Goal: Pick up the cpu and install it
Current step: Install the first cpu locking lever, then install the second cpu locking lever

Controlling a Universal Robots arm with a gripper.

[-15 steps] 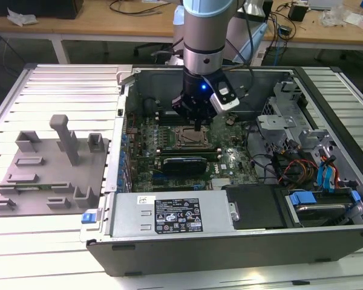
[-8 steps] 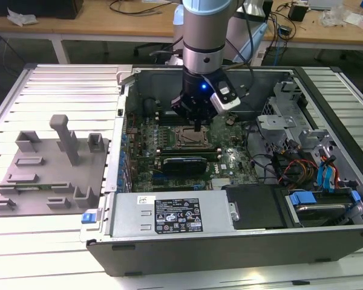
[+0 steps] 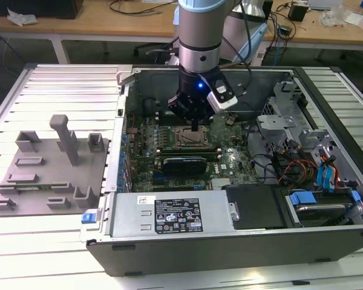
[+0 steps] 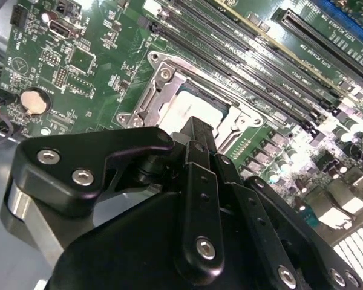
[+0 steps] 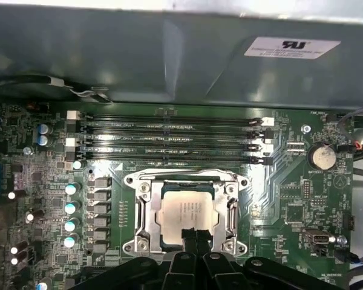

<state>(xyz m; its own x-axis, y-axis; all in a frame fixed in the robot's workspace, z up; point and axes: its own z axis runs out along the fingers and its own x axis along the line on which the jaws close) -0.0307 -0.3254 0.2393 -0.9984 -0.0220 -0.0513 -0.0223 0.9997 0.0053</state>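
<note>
The cpu (image 5: 184,211) is a pale silver square lying flat inside the metal-framed socket (image 5: 139,211) on the green motherboard (image 3: 230,160). In the second wrist view the cpu (image 4: 183,109) shows just past my black fingers. My gripper (image 3: 195,127) hangs straight over the socket (image 3: 180,140) in the middle of the open computer case. Its fingers are shut together, with the tip (image 5: 193,237) over the cpu's near edge. I cannot tell whether the gripper (image 4: 196,130) touches the chip. Nothing is held between the fingers.
A grey plate with upright pegs (image 3: 48,169) lies on the slatted table at the exterior view's left. Memory slots (image 5: 169,139) run beside the socket, with the case wall (image 5: 169,54) behind. A power supply (image 3: 175,214), a drive cage (image 3: 284,115) and cables (image 3: 296,166) crowd the case.
</note>
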